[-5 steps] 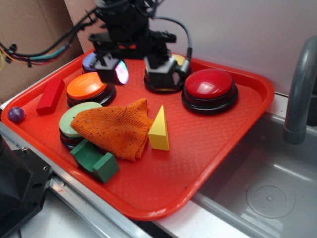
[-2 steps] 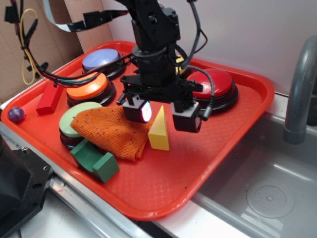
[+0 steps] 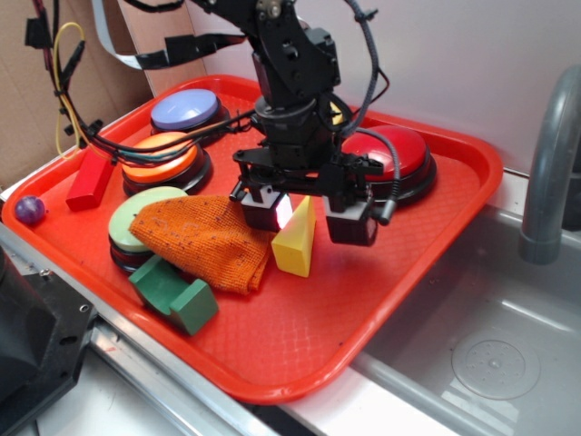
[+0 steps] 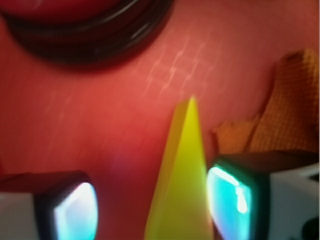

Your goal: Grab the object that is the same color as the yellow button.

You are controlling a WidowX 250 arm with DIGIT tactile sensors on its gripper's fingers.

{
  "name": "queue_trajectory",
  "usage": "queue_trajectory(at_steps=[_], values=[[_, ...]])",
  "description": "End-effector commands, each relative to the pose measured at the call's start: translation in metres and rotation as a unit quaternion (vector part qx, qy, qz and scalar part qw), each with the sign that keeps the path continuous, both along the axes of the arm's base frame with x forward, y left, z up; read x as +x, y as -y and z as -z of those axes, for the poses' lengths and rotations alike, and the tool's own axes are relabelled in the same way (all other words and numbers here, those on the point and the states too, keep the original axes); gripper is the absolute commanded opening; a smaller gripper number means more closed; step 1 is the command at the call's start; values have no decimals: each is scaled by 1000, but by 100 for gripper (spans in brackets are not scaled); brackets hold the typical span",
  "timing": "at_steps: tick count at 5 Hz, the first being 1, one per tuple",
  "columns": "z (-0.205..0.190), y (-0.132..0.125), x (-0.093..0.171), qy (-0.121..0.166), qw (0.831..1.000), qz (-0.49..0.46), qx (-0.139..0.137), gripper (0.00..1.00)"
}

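We see the gripper low over the red tray, jaws spread wide & straddling the yellow wedge. In the wrist view the wedge stands between the two fingers: the right-hand lit pad sits just beside or touching its face (can't tell which), the other pad is apart from it w/ bare tray between. Nothing is clamped.

The wedge stands upright on the tray, mid-tray, its left side against the edge of the orange knitted cloth. The yellow button is at the back of the tray, mostly hidden behind the arm; only a sliver shows. The red button sits just behind the gripper. Orange button, green button & purple button lie to the left, the cloth draped partly over the green one.
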State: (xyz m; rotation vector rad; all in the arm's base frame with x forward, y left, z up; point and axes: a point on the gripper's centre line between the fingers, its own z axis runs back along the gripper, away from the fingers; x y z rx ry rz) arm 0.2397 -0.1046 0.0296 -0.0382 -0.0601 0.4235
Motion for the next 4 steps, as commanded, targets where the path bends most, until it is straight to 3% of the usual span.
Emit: queue_trajectory(at_steps=[1,2,3,4], values=[[-8,2,3,15,1000,9,22,0],[-18,1,5,-4,1000,28,9,0],[-44,-4,7,15,998,47,41,0],[-76,-11,5,10,996,84,43,0]])
